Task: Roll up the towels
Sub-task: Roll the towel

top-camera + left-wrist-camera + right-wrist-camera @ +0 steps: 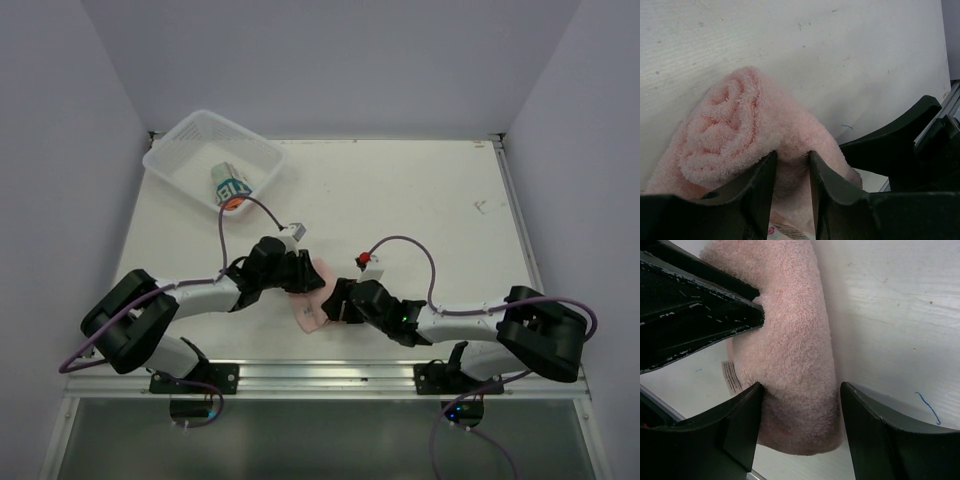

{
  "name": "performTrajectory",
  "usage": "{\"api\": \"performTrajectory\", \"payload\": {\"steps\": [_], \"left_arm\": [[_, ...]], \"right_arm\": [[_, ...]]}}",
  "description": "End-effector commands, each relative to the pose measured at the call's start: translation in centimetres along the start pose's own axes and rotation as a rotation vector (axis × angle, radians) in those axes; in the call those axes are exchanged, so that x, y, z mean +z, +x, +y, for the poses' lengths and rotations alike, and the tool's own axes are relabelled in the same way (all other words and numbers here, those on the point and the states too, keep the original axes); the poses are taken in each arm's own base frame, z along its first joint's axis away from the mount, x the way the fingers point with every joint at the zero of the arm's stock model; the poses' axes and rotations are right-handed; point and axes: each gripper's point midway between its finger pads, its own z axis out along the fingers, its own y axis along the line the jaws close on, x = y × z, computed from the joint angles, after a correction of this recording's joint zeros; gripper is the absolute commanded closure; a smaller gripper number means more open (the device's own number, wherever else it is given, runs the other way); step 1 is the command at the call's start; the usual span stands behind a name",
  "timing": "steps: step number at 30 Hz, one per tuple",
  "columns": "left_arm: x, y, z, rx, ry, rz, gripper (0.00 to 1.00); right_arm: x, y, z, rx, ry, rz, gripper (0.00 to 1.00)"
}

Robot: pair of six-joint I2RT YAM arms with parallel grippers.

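Note:
The pale pink towel lies rolled on the white table between my two grippers. In the left wrist view its spiral end shows, and my left gripper is part open on the roll, pinching a fold between its fingers. My right gripper is open around the roll's other end: one finger touches the cloth and the other stands just clear of it. From above, the left gripper and the right gripper meet over the roll. The printed towel sits rolled inside the basket.
A white mesh basket stands at the table's far left corner. The left gripper's fingers cross the upper left of the right wrist view. A cloth label sticks out beside the roll. The metal rail runs along the near edge.

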Motion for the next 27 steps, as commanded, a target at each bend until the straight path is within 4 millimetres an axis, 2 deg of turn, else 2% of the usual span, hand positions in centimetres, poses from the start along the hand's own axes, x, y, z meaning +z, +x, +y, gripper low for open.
{"api": "performTrajectory", "payload": {"steps": [1,4,5,7,9,10,11,13,14,16,17,18,19,20,21,22,23,24,25,26,27], "left_arm": [[-0.9,4.7,3.4,-0.050,-0.112,0.140,0.62],[-1.0,4.5,3.2,-0.050,-0.106,0.134,0.62],[-1.0,4.1,2.9,-0.048,-0.102,0.125,0.62],[-1.0,3.1,2.6,-0.042,-0.107,0.108,0.63],[-1.6,1.6,2.5,-0.051,-0.130,0.060,0.64],[-1.9,0.5,1.9,-0.055,-0.118,0.026,0.64],[-2.6,-1.1,1.2,-0.055,-0.103,-0.025,0.64],[-3.4,-2.7,0.9,-0.053,-0.118,-0.064,0.62],[-4.1,-4.9,0.0,-0.045,-0.103,-0.113,0.61],[-4.8,-6.3,-0.2,-0.026,-0.112,-0.133,0.61],[-5.4,-7.4,-0.7,-0.025,-0.115,-0.146,0.60],[-5.7,-7.6,-0.7,-0.022,-0.122,-0.143,0.60],[-5.9,-8.0,-1.1,-0.011,-0.115,-0.153,0.60],[-6.2,-8.4,-1.4,-0.008,-0.109,-0.161,0.60],[-6.4,-8.6,-1.8,-0.005,-0.098,-0.164,0.60],[-6.4,-8.7,-2.0,-0.006,-0.090,-0.164,0.60],[-6.6,-8.8,-2.2,-0.005,-0.081,-0.169,0.60],[-6.6,-8.6,-2.4,-0.005,-0.067,-0.164,0.60],[-6.5,-8.5,-2.6,-0.006,-0.058,-0.161,0.60],[-6.5,-8.3,-2.5,-0.008,-0.056,-0.156,0.60],[-6.4,-8.1,-2.6,-0.007,-0.043,-0.153,0.60]], "right_arm": [[0.6,1.6,0.2,0.024,-0.042,0.046,0.35],[0.6,1.6,0.0,0.008,-0.044,0.044,0.53],[0.4,1.3,0.2,0.001,-0.051,0.032,0.63],[0.2,1.1,-0.7,-0.056,-0.008,0.030,0.71],[-0.1,0.3,-0.2,-0.093,-0.001,0.012,0.77],[-0.3,0.4,-1.1,-0.149,0.043,0.011,0.77],[-0.4,0.0,-0.7,-0.166,0.049,0.000,0.77],[-0.8,-0.2,-1.6,-0.240,0.112,-0.014,0.77],[-0.8,-0.6,-1.3,-0.256,0.122,-0.029,0.77],[-1.2,-0.2,-1.4,-0.331,0.153,-0.022,0.76],[-1.2,-1.2,-0.8,-0.348,0.176,-0.067,0.76],[-1.3,-1.2,-0.5,-0.375,0.188,-0.075,0.76],[-1.4,-0.4,-0.8,-0.436,0.217,-0.060,0.76],[-1.4,-1.2,0.2,-0.450,0.229,-0.095,0.75],[-1.5,-1.0,0.6,-0.473,0.239,-0.100,0.75],[-1.4,-0.3,-0.3,-0.521,0.291,-0.077,0.75],[-1.3,-0.8,0.9,-0.523,0.298,-0.095,0.75],[-1.4,-1.3,0.9,-0.546,0.340,-0.127,0.75],[-1.5,-0.4,0.2,-0.606,0.390,-0.105,0.75],[-1.4,-0.9,1.5,-0.613,0.399,-0.131,0.74],[-1.5,-1.3,1.8,-0.640,0.434,-0.165,0.74]]}}
